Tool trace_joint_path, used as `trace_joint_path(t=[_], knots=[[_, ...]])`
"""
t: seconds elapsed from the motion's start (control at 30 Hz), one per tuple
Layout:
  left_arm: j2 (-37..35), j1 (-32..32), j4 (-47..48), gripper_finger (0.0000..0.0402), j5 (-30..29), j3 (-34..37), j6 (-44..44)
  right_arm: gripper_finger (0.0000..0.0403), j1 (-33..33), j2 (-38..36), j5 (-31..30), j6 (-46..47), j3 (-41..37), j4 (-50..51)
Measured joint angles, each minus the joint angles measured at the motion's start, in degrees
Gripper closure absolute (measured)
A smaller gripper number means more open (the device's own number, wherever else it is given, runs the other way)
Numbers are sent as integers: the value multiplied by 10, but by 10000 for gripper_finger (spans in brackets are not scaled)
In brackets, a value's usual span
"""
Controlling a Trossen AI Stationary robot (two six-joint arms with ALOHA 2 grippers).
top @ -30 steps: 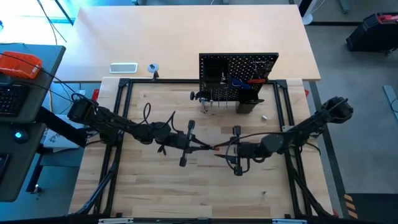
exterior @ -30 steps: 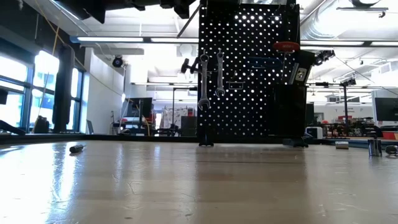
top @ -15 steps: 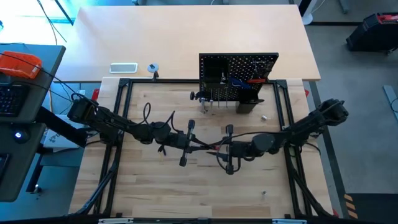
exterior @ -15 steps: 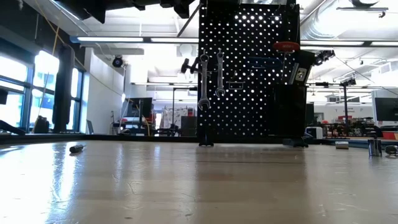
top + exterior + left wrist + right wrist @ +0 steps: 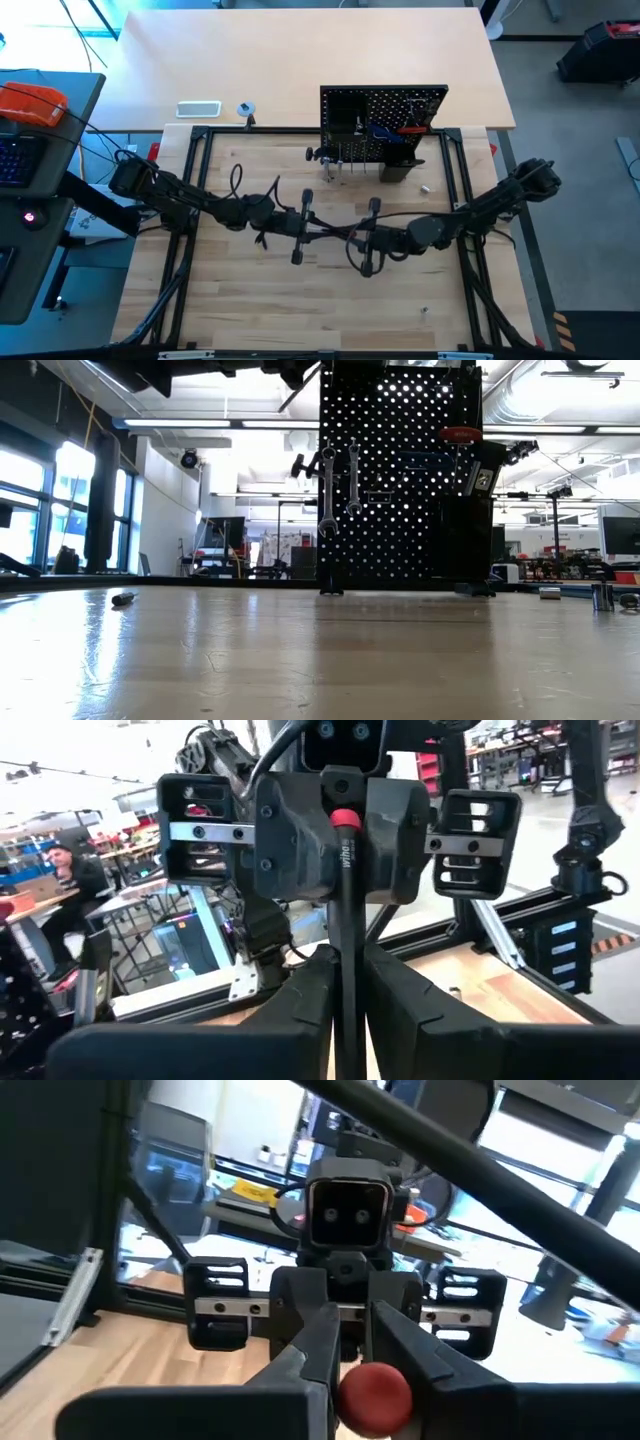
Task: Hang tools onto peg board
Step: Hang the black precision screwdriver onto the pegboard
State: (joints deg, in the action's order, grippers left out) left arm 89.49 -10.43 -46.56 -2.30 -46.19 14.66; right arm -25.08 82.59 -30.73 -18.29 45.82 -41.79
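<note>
Now the right gripper [image 5: 350, 1350] has slid in towards nine o'clock and drawn its fingers down from wide to narrow around the red end of the screwdriver [image 5: 347, 880]. The left gripper [image 5: 347, 980] meets it nose to nose at mid-table, fingers pinched close on the black shaft. Both arms hold the tool above the table, so this looks like a handover, with the right release likely next. The peg board [image 5: 383, 110] stands at twelve o'clock, well apart.
</note>
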Motion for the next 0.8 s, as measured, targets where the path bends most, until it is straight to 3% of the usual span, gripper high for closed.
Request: trace_joint_path(t=[0.2, 0.33, 0.57, 0.8], knots=[[-1, 8, 14, 332, -9, 1, 11, 363, -3, -47, -51, -13, 0, 44], [-3, 7, 14, 310, -45, 1, 30, 363, -12, -108, -95, -11, 0, 117], [-33, 8, -4, 258, -56, 2, 80, 364, -16, -212, -185, 52, 0, 287], [-73, 11, 65, 232, -58, 2, 85, 364, 1, -277, -246, 56, 29, 425]])
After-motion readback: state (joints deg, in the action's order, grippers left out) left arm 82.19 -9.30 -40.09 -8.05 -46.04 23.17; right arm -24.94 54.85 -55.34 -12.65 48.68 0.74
